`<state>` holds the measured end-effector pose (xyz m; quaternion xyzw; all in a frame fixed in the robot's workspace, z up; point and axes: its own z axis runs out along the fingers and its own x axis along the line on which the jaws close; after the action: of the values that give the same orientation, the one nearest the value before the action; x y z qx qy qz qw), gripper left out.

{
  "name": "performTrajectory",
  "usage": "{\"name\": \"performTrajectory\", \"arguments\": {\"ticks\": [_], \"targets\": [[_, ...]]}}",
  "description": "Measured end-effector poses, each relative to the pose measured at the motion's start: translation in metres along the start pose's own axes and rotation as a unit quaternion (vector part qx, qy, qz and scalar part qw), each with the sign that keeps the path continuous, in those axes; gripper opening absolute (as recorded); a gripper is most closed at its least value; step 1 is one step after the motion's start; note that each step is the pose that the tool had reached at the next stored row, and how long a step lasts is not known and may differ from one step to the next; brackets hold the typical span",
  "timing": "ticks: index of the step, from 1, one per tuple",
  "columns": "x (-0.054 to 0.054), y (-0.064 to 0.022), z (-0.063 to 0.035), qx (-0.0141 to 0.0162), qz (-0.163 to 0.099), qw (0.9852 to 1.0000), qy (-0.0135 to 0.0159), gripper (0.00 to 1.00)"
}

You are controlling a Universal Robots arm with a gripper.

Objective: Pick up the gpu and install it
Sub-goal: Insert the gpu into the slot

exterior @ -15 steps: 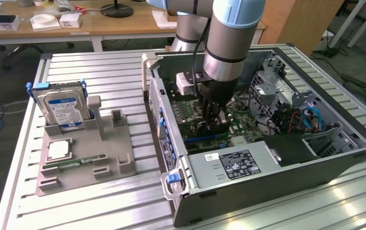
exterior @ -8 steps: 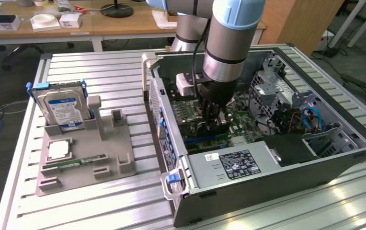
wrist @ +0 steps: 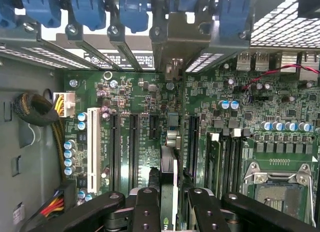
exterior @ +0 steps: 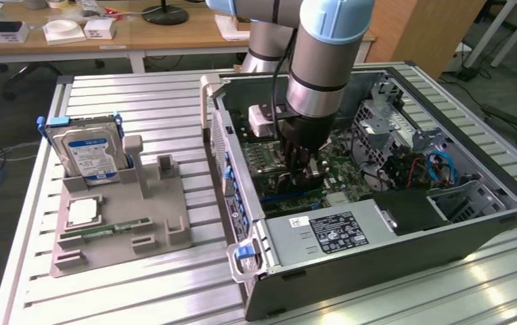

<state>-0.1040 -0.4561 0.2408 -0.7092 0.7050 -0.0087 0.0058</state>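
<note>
My gripper (exterior: 302, 175) reaches down into the open computer case (exterior: 376, 271), just above the green motherboard (exterior: 340, 172). In the wrist view the gpu (wrist: 169, 162) shows edge-on as a thin dark card running away from my gripper (wrist: 171, 194). Both black fingers (wrist: 145, 207) press on its sides, so the gripper is shut on it. The card's silver bracket (wrist: 172, 47) stands at the case's rear wall among the blue slot latches (wrist: 132, 7). The card sits upright in line with the black expansion slots (wrist: 134, 142); whether it is seated in one I cannot tell.
A grey fixture tray (exterior: 118, 217) on the slatted table holds a blue-labelled hard drive (exterior: 91, 152), a processor chip (exterior: 84, 212) and a green memory stick (exterior: 105, 230). Inside the case are the power supply (exterior: 331, 233), drive cages (exterior: 394, 122) and the CPU socket (wrist: 280, 192).
</note>
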Motion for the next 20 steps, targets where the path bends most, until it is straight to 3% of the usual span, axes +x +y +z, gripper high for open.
{"name": "performTrajectory", "arguments": {"ticks": [20], "targets": [[0.0000, 0.0001, 0.0018, -0.0001, 0.000, 1.0000, 0.0001, 0.27]]}}
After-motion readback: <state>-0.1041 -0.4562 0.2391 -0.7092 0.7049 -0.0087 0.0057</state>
